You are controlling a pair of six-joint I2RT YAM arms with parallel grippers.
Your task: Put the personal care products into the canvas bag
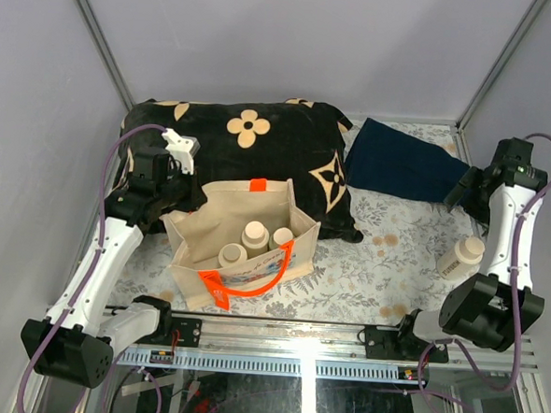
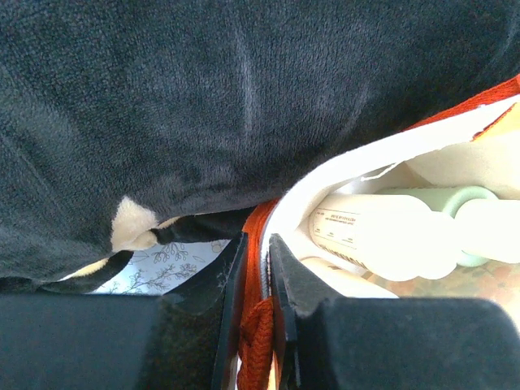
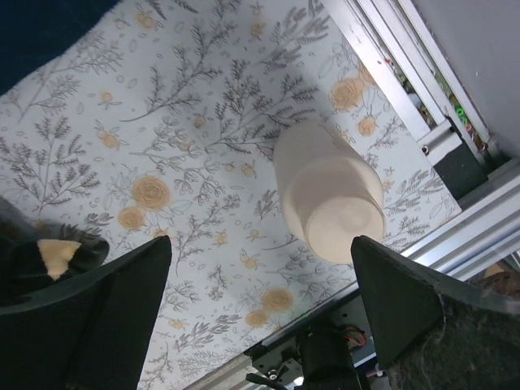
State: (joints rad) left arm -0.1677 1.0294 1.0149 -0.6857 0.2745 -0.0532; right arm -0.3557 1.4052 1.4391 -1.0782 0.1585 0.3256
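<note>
The canvas bag (image 1: 221,213) stands open at centre left, its orange handle (image 1: 271,279) hanging in front. Three beige bottles (image 1: 255,233) with cream caps stand inside it; the left wrist view shows them (image 2: 366,236) past the bag's pale rim (image 2: 325,175). My left gripper (image 1: 174,212) is shut on the bag's left rim and an orange strap (image 2: 258,244). A fourth bottle (image 1: 460,257) stands upright on the floral cloth at the right. My right gripper (image 1: 459,194) is open and empty, hovering above that bottle (image 3: 329,191), which stands nearer the right finger (image 3: 398,284).
A black cushion with tan flowers (image 1: 251,139) lies behind and under the bag. A folded dark blue cloth (image 1: 404,163) lies at the back right. The metal rail (image 1: 314,345) runs along the near edge; it also shows in the right wrist view (image 3: 455,227).
</note>
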